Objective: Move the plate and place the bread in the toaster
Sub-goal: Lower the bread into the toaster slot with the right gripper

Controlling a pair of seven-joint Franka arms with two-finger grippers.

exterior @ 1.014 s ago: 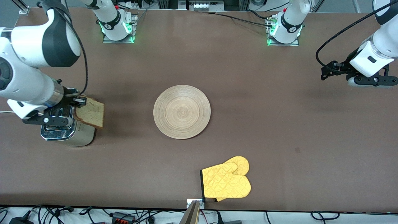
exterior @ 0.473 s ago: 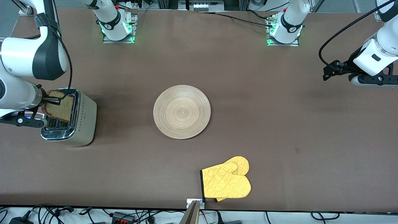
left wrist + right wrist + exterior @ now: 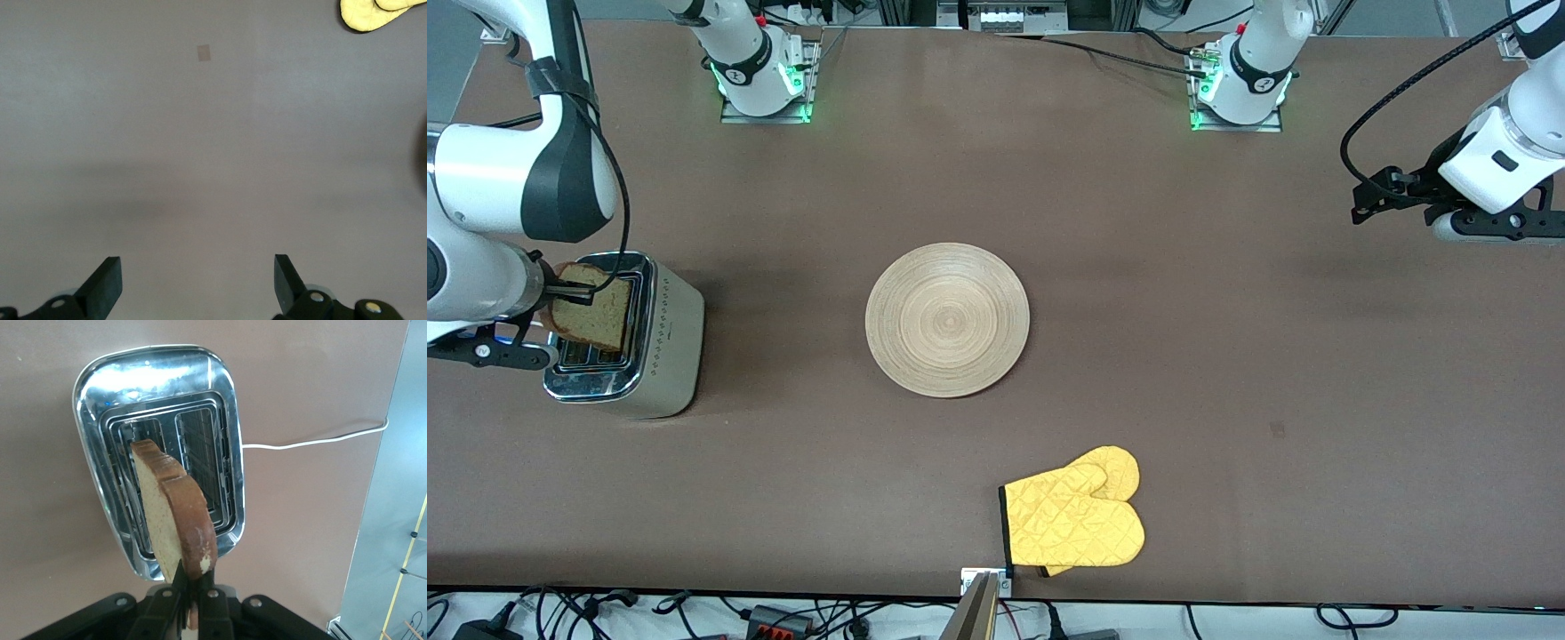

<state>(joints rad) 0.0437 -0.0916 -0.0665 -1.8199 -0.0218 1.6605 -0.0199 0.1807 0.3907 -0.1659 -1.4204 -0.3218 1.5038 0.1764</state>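
Observation:
The toaster [image 3: 660, 356] stands at the right arm's end of the table, chrome top up, two slots showing in the right wrist view [image 3: 220, 400]. My right gripper [image 3: 569, 289] is shut on the bread [image 3: 594, 307] and holds the slice on edge over the toaster's slots; the slice [image 3: 170, 513] hangs just above the slots in the right wrist view, my gripper [image 3: 193, 587] clamping its crust. The plate [image 3: 947, 319] lies at the table's middle with nothing on it. My left gripper [image 3: 1365, 206] is open and empty, held in the air at the left arm's end [image 3: 197, 283].
A yellow oven mitt [image 3: 1074, 519] lies near the table's front edge, nearer to the front camera than the plate; its tip shows in the left wrist view [image 3: 380, 12]. The toaster's white cord [image 3: 313, 440] runs off the table's end.
My right gripper carried the bread from beside the toaster to over its slots and turned it slightly. The slice now sits slightly lower. My left arm drifted a little.

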